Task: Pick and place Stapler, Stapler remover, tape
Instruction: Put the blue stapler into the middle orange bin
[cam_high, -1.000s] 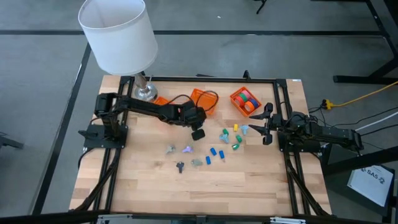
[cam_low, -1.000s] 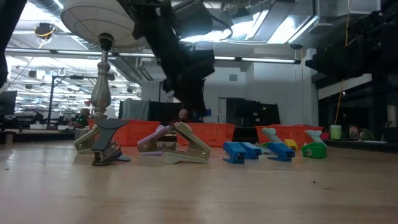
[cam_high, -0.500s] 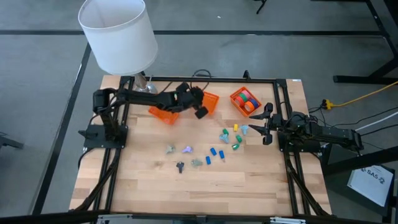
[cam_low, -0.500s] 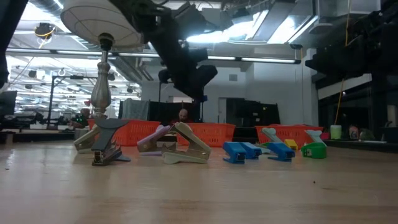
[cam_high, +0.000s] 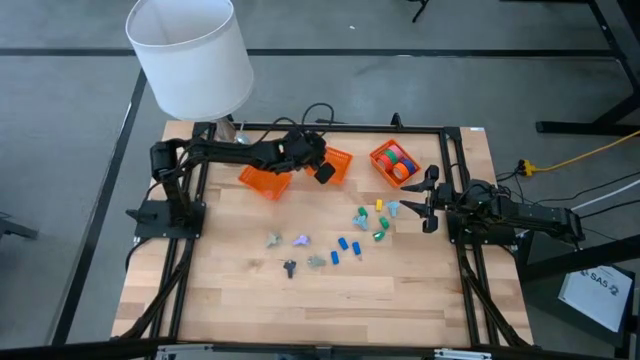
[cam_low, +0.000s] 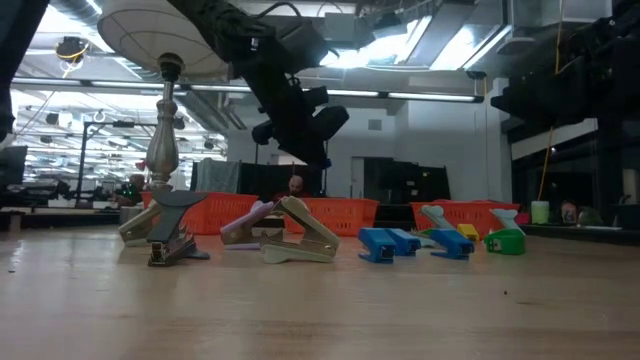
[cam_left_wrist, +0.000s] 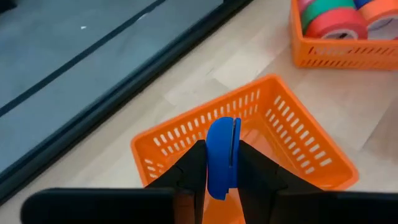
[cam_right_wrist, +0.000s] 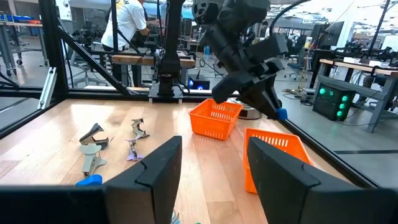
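My left gripper (cam_high: 322, 172) hangs over the near left corner of the middle orange basket (cam_high: 338, 163), shut on a small blue stapler (cam_left_wrist: 222, 155). More blue staplers (cam_high: 343, 247) and grey and purple staple removers (cam_high: 300, 241) lie on the table's middle. Green, yellow and pale pieces (cam_high: 380, 222) lie to their right. Tape rolls (cam_high: 398, 160) sit in the right orange basket (cam_high: 382, 152). My right gripper (cam_high: 430, 200) waits open at the table's right edge. My left gripper pinches the blue stapler's two flat sides (cam_left_wrist: 214, 169) between its two fingers. The fingers slant down toward the table's far edge. The stapler stands on edge and sticks out past the fingertips, lifted clear above the basket (cam_left_wrist: 273, 137).
A third orange basket (cam_high: 264, 181) lies at the far left. A lamp with a white shade (cam_high: 190, 55) stands on its base (cam_high: 232, 148) at the far left corner. The near third of the wooden table (cam_high: 320, 310) is bare. A black frame rail (cam_high: 340, 127) borders the far edge.
My left gripper has gone from the table's middle toward the far edge and a little up. It has rolled on the way and slowed over the middle basket. Its fingers have stayed shut. The left basket, covered by the arm before, now shows.
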